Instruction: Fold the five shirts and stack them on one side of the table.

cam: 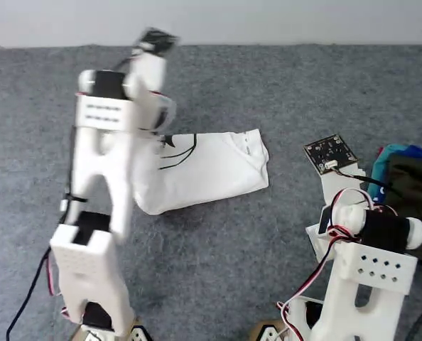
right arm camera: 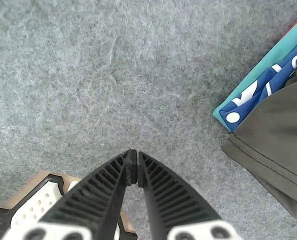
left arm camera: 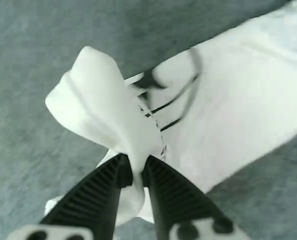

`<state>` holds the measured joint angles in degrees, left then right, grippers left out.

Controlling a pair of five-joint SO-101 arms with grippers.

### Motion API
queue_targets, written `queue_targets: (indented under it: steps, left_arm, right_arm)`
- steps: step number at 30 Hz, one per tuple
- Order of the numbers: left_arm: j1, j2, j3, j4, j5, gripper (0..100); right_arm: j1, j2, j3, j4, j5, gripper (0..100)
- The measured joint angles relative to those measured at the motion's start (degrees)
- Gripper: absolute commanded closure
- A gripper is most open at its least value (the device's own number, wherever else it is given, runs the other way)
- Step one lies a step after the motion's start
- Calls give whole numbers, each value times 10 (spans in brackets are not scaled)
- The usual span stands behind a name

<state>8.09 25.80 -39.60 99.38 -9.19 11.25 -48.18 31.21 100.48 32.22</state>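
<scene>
White shirt (cam: 211, 170), soft cloth with black line print, lies half folded mid-table on fuzzy grey table cover (cam: 282, 92). Left gripper (left arm camera: 133, 172) pinches a lifted bunch of it. Right gripper (right arm camera: 133, 167) closed, empty, beside dark shirt (right arm camera: 273, 150) stacked over a blue shirt (right arm camera: 258, 95).

The white shirt (cam: 218, 170) was soft, matt cloth, creased where it bunched. The table covering (cam: 268, 92) was grey, rough and fibrous, like felt or low carpet. The left gripper (left arm camera: 135, 167) and right gripper (right arm camera: 133, 159) were black plastic, ribbed, with a faint sheen. The left arm's shell (cam: 90, 263) was smooth white plastic. The dark olive shirt (right arm camera: 278, 150) was matt cloth with a stitched hem.
</scene>
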Motion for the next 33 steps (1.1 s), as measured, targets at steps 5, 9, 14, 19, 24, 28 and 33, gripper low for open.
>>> queue_targets:
  steps: [5, 9, 14, 19, 24, 28, 33]
  left_arm:
    - [91, 11, -1, -38, 33, 987]
    - [141, 63, -1, -87, 51, 987]
    - [176, 108, -1, -152, 53, 931]
    - [181, 116, -3, -162, 87, 767]
    - [172, 113, -55, -107, 115, 750]
    - [137, 112, -107, -56, 115, 787]
    - [50, 112, -128, -31, 113, 976]
  right_arm:
    - [0, 0, 0, 0, 0, 987]
    - [0, 0, 0, 0, 0, 987]
    - [0, 0, 0, 0, 0, 987]
    - [0, 0, 0, 0, 0, 987]
    - [0, 0, 0, 0, 0, 987]
    - [0, 0, 0, 0, 0, 988]
    - [0, 0, 0, 0, 0, 988]
